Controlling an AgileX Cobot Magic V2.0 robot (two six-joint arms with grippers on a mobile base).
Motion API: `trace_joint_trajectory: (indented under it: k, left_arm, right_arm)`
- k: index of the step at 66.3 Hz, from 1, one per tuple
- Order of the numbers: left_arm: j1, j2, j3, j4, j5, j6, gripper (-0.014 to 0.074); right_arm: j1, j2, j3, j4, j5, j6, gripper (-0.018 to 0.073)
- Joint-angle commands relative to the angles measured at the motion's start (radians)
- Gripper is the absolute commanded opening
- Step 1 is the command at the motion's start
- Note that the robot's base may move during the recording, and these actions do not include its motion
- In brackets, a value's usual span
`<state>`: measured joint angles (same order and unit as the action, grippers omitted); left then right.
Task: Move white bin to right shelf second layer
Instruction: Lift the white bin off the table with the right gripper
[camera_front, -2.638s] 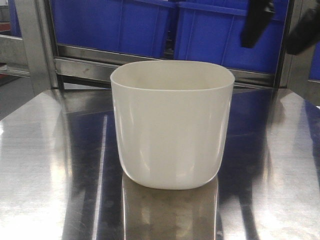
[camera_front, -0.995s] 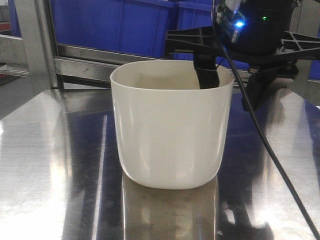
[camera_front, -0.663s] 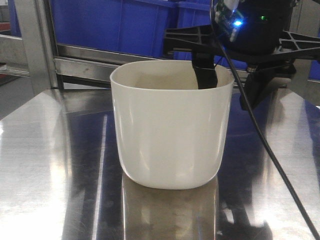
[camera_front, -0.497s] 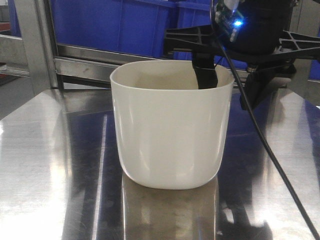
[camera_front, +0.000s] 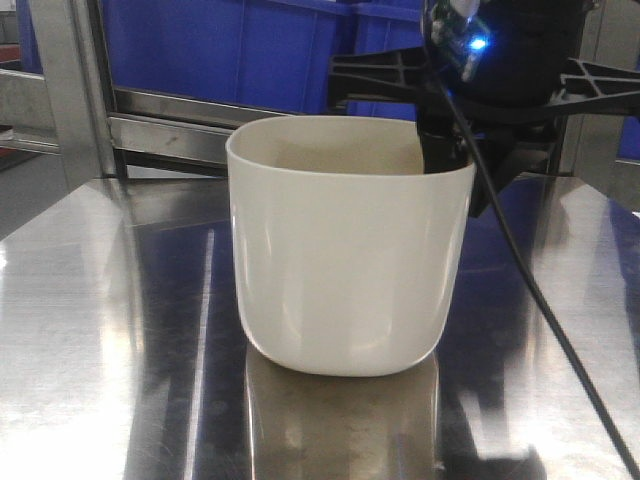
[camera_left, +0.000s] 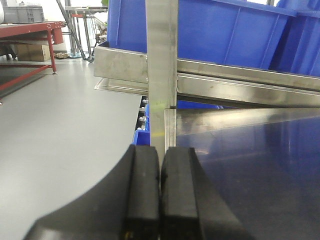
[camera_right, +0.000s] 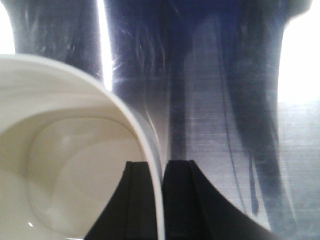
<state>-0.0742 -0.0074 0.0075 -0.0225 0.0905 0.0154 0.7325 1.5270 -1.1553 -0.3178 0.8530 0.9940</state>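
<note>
White bin (camera_front: 350, 250) upright on the mirror-like steel tabletop (camera_front: 90, 320), base meeting its own reflection, glossy cream walls tapering to a rounded bottom. Clamped at the rear right part of the rim by the right gripper (camera_front: 462, 165): one black finger inside the wall, the other outside. From the right wrist view, two black pads (camera_right: 180, 200) squeezing the thin cream wall between them, tabletop streaked with glare beyond. Not lifted clear of the surface.

Left gripper (camera_left: 160, 195) closed on nothing, pads pressed flat against each other, held by the tabletop's left edge and facing a steel rack upright (camera_left: 161, 60). Blue crates (camera_front: 230, 50) behind the bin on the rack, above a steel front bar (camera_front: 170, 130). Black cable (camera_front: 540, 310) slanting down across the right of the front view, from a small blue light (camera_front: 478, 44) on the right wrist.
</note>
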Motion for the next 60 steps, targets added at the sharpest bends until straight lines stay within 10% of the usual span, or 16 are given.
trace_joint_trajectory:
  k: [1, 26, 60]
  left_arm:
    - [-0.003, -0.016, 0.037, -0.006, -0.081, -0.003, 0.0085]
    - [-0.003, -0.016, 0.037, -0.006, -0.081, -0.003, 0.0085]
    - [-0.003, -0.016, 0.037, -0.006, -0.081, -0.003, 0.0085]
  right_arm:
    - [0.001, -0.088, -0.027, -0.037, -0.024, -0.006, 0.0047]
    - [-0.160, -0.367, 0.193, -0.091, -0.123, -0.251, 0.0047]
    - [-0.679, -0.612, 0.338, 0.231, -0.194, -0.928, 0.0047]
